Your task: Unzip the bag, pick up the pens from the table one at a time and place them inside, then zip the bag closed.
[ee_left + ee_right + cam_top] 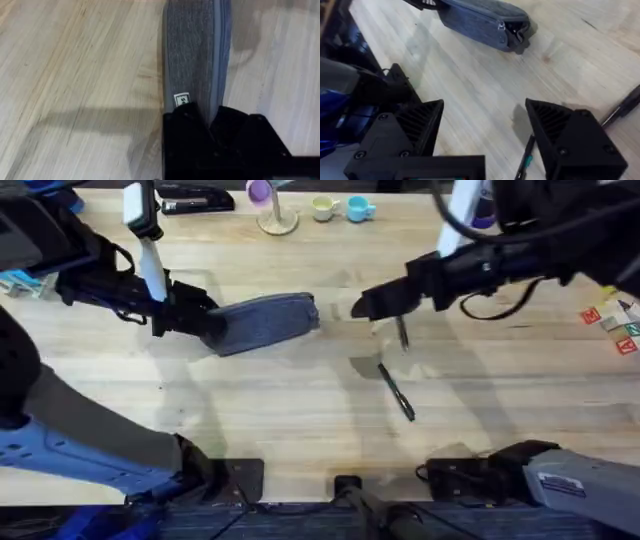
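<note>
Small oblong blue-grey fabric pouch (265, 322) lies on the light plank-grain wooden tabletop (300, 410), left of centre, long axis roughly left to right. Left black two-finger gripper (195, 320) is pinched onto the pouch's left end; in the left wrist view its fingers (187, 125) close over the fabric beside a small white tag (181, 99). Right black gripper (485, 130) hangs above the table right of the pouch, fingers spread wide, nothing between them. One slim dark pen (402, 333) lies just under it. A second slim dark pen (397, 393) lies slightly nearer the arm bases, apart from the first.
</note>
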Available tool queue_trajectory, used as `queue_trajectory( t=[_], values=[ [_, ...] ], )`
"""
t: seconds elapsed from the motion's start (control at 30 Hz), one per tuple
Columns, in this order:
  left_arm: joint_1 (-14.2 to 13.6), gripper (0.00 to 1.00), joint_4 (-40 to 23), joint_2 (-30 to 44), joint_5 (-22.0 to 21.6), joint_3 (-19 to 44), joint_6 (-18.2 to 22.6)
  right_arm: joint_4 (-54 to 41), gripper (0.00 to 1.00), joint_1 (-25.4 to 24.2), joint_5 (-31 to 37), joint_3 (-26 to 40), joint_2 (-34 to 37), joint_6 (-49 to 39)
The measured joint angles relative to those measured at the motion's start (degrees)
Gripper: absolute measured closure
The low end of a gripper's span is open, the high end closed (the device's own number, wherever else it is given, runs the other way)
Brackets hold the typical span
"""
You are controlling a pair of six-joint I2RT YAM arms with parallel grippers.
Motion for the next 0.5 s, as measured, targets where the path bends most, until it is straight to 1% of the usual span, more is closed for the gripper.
queue_trajectory(
  t=[0.27, 0.5],
  values=[
    [0.0, 0.956, 0.2, 0.0, 0.0, 0.0, 0.0, 7.1, 0.005, 6.0, 7.2, 0.0, 2.8, 2.4],
    [0.0, 0.956, 0.3, 0.0, 0.0, 0.0, 0.0, 11.3, 0.004, 9.2, 9.2, 0.0, 5.0, 2.6]
  ],
)
